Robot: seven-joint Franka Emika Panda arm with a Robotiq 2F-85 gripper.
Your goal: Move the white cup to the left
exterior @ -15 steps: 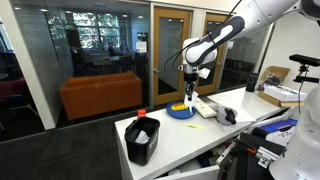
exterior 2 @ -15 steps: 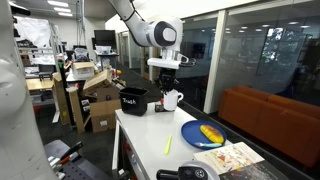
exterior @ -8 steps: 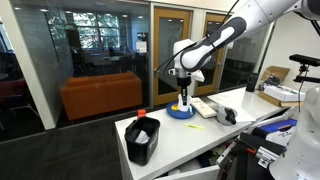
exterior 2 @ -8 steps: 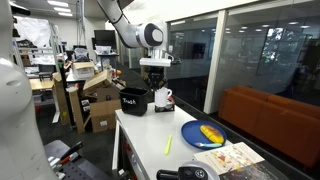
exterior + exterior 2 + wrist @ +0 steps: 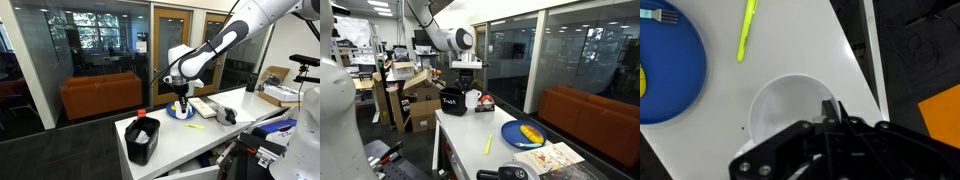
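the white cup point(image 5: 788, 108) was in the tool point(image 5: 830, 115), which had narrowed onto the cup's wall at the rim. one finger seemed to reach inside the mouth and the other outside, though the wrist view hid the tips themselves. in an exterior view the cup point(image 5: 473, 99) was just under the wrist, near the black bin point(image 5: 453, 101) and well apart from the blue dish point(image 5: 523, 134); whether it cleared the desk point(image 5: 460, 140) i could not tell. from above its mouth looked empty, with a yellow-green pen point(image 5: 745, 30) lying on the desk beyond. i judged it light, stiff and smooth-sided, so probably slippery. a rim pinch might let it swing or slide, and if ceramic it could chip, so a slow, upright set-down seemed wise.
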